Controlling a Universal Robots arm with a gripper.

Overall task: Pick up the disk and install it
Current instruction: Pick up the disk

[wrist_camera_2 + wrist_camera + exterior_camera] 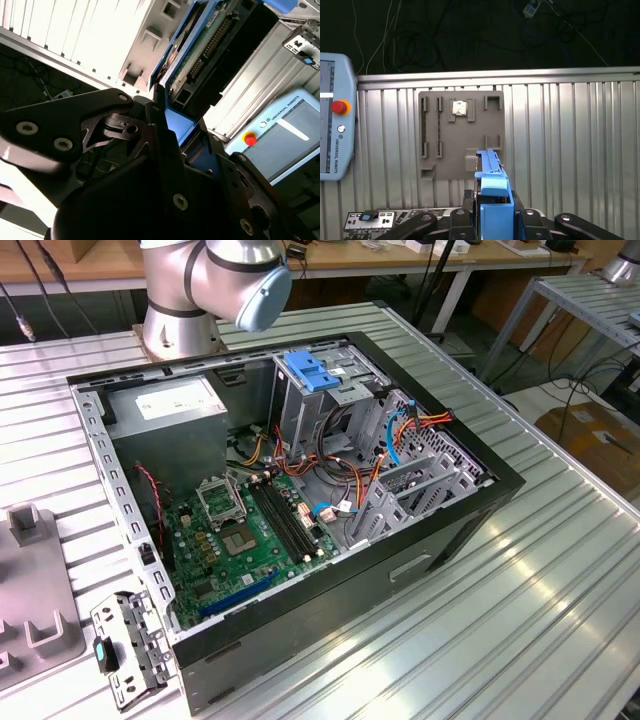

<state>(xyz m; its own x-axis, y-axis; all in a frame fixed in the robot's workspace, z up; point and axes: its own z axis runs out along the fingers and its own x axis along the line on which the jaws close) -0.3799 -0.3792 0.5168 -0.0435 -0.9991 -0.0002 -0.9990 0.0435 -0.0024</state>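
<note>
**Ribbed aluminium table (570, 140), workshop bench: disk in the gripper**

Item 1. The disk (494, 195) (205, 45), in both wrist views. It is a flat dark drive in a bright blue carrier frame, seen edge-on in the first wrist view. The second wrist view shows its green circuit-board face.

Item 2. The gripper (494, 220) (182, 130). Its dark jaws are clamped on the blue frame from both sides, so the disk is carried clear of the computer case.

Item 3. Grey fixture plate (445, 150), with slots and raised tabs, lying flat on the table. The disk's far end points towards it (contact with the plate cannot be judged).

Item 4. Teach pendant (332, 125), pale blue with a red button (339, 107), on the table beside the plate.

Item 5. Small perforated bracket panel (370, 218), on the table near the plate.

Item 6. Computer case (300, 630), black, lying open on the table in the exterior view. Inside it are:
- a green motherboard (250, 530);
- a grey power supply (170, 405);
- a tall grey cage topped by a blue latch piece (313, 372);
- bundled coloured wiring.

Item 7. The arm (215, 280), whose silver base stands on the table behind the case.
</note>
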